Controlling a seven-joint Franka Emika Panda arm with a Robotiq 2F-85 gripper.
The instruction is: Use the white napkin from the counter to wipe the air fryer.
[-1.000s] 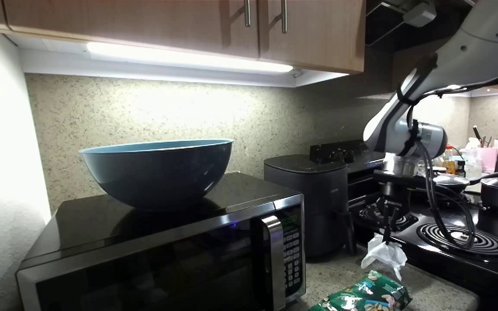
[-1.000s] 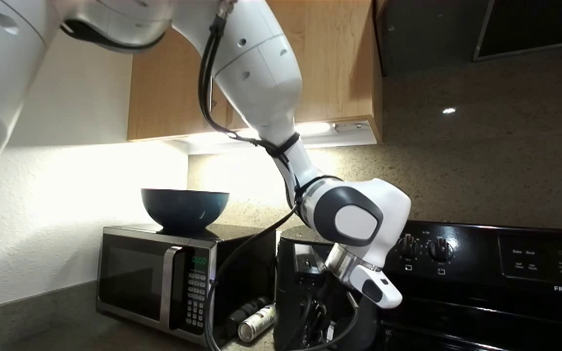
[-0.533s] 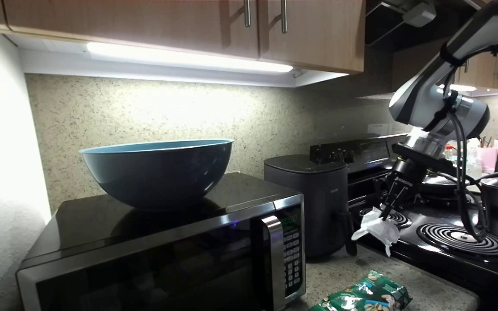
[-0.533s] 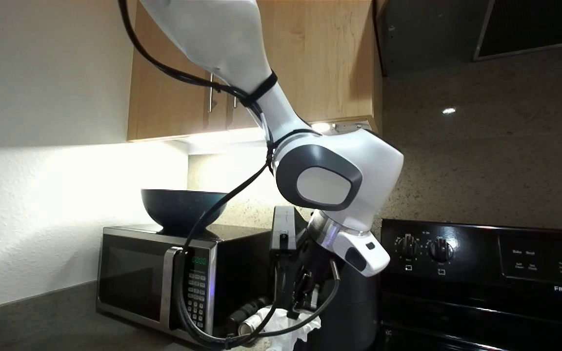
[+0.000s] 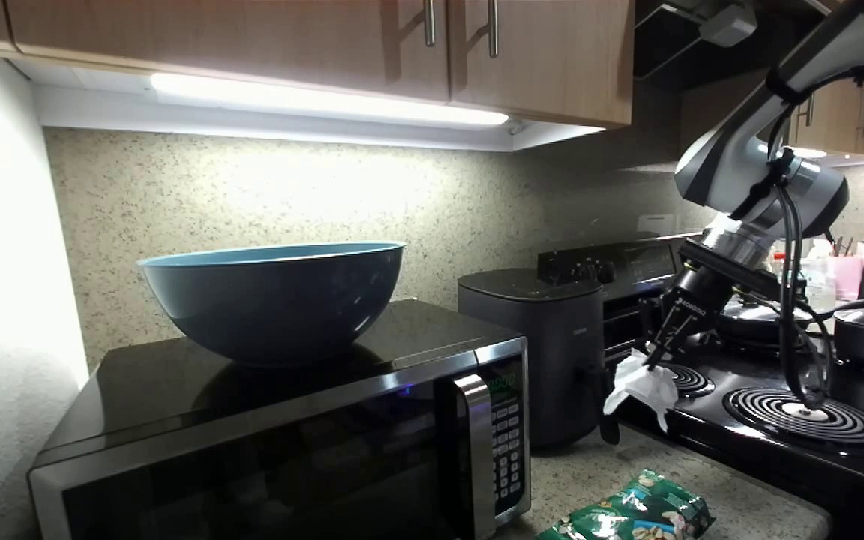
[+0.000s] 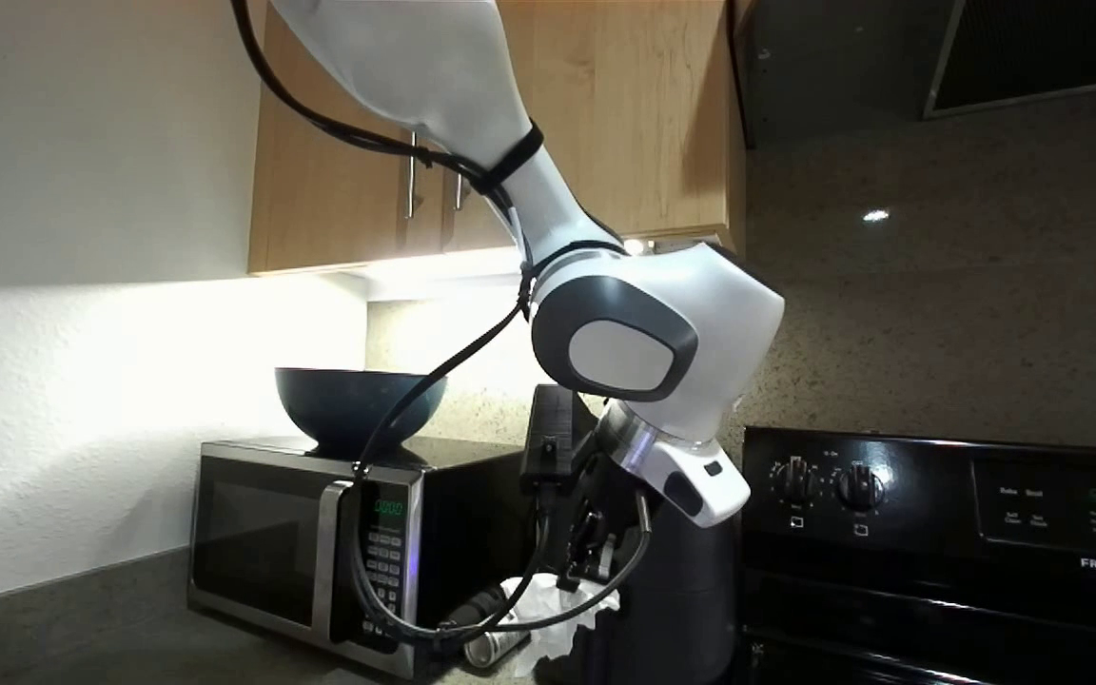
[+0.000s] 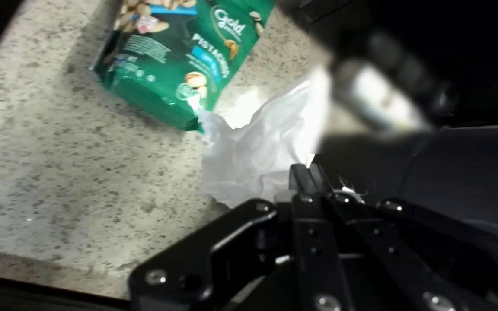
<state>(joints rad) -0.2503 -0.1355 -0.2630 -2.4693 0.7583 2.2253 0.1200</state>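
Note:
My gripper (image 5: 654,365) is shut on the white napkin (image 5: 640,390), a thin crumpled piece that hangs from the fingertips above the counter (image 5: 589,469). In the wrist view the gripper (image 7: 308,169) has its fingertips pressed together with the napkin (image 7: 257,155) spreading out past them. The air fryer (image 5: 541,367) is a black box with a rounded lid. The napkin hangs close to its front handle; I cannot tell if they touch. In an exterior view the arm partly hides the air fryer (image 6: 691,595). The gripper tilts, fingertips pointing toward the air fryer side.
The microwave (image 5: 274,465) with a blue bowl (image 5: 274,307) on top stands beside the air fryer. A green pistachio packet (image 7: 180,65) lies on the counter. A can (image 6: 494,649) lies between microwave and air fryer. A black coil stove (image 5: 807,424) is on the other side.
The gripper has tilted and risen, carrying the napkin up and nearer the air fryer. Most of this happened in the first half second; since then it has moved slightly. The napkin stays held.

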